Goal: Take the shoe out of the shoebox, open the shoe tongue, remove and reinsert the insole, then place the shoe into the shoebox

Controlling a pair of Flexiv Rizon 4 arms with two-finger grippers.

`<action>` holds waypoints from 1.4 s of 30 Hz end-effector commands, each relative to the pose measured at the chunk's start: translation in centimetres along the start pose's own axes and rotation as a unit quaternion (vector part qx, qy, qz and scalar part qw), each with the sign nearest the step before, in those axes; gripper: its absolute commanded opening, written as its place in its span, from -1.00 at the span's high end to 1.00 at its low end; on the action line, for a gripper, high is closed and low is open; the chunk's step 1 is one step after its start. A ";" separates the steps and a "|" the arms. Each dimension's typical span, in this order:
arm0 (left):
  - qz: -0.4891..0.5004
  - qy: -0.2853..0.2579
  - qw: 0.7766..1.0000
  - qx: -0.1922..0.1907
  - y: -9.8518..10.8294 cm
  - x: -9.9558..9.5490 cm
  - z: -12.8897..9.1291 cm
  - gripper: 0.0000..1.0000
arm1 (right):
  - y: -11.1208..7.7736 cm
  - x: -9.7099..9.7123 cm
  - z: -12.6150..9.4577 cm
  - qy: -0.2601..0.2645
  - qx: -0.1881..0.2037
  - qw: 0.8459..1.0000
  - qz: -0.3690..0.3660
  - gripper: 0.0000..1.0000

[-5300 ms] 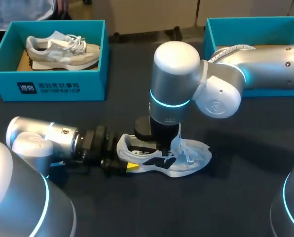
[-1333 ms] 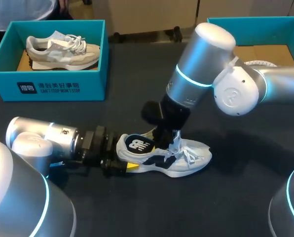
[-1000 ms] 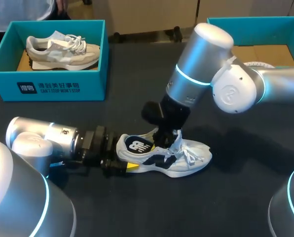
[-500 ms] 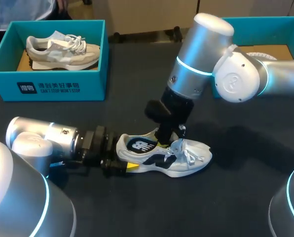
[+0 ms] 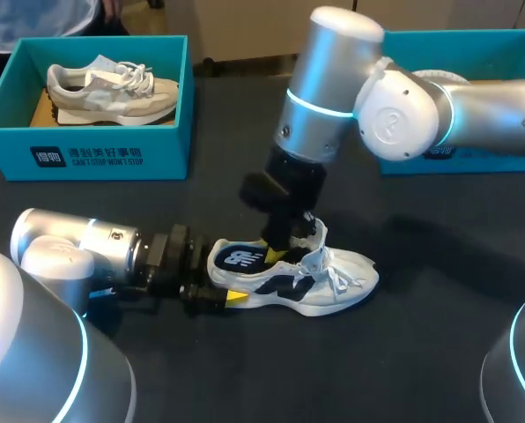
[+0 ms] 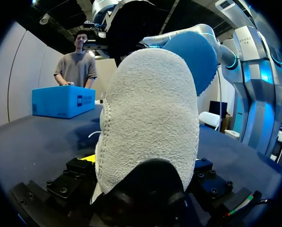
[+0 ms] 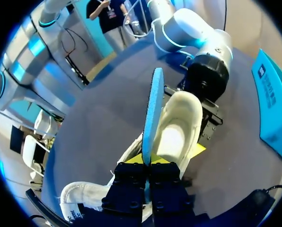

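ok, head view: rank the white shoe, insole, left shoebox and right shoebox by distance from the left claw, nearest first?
1. white shoe: its heel sits in the left claw.
2. insole: just ahead, over the heel opening, held by the right claw.
3. left shoebox: back left of the table.
4. right shoebox: back right, farthest.

Beige sneaker point(image 5: 113, 88) lies inside teal box point(image 5: 104, 157), far left; dark table point(image 5: 421, 352).
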State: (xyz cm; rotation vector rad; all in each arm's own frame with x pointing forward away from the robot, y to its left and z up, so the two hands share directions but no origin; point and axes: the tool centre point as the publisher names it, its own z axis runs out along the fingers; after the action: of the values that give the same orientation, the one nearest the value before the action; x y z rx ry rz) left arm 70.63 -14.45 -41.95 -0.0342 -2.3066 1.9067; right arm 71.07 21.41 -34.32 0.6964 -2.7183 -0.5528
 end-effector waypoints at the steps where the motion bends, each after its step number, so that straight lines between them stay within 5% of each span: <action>1: 0.000 0.000 1.000 0.000 0.0 0.0 0.1 1.00 | 0.2 -0.5 -0.1 0.020 0.005 1.000 -0.008 1.00; 19: 0.000 0.000 1.000 0.000 0.0 0.0 0.1 1.00 | 2.7 -1.8 -0.1 0.092 0.017 0.995 -0.018 1.00; 35: 0.000 0.000 1.000 0.000 0.0 0.0 0.1 1.00 | 2.6 -3.4 0.4 0.135 0.017 0.991 -0.008 1.00; 37: 0.000 0.000 1.000 0.000 0.0 0.0 0.1 1.00 | 2.5 -3.3 0.4 0.134 0.006 0.991 -0.008 0.80; 38: 0.000 0.000 1.000 0.000 0.0 0.0 0.1 1.00 | 2.4 -3.1 0.3 0.132 0.004 0.991 -0.006 0.45; 39: 0.000 0.000 1.000 0.000 0.0 0.0 0.1 1.00 | 2.4 -3.0 0.3 0.132 0.003 0.991 -0.006 0.33; 42: 0.000 0.000 1.000 0.000 0.0 0.0 0.1 1.00 | 2.3 -2.6 0.0 0.131 0.002 0.991 0.001 0.33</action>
State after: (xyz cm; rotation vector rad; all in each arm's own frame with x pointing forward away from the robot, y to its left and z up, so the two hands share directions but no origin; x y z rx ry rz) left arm 70.63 -14.45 -41.95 -0.0345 -2.3066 1.9069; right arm 72.66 25.13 -34.02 0.7153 -2.4658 -0.4134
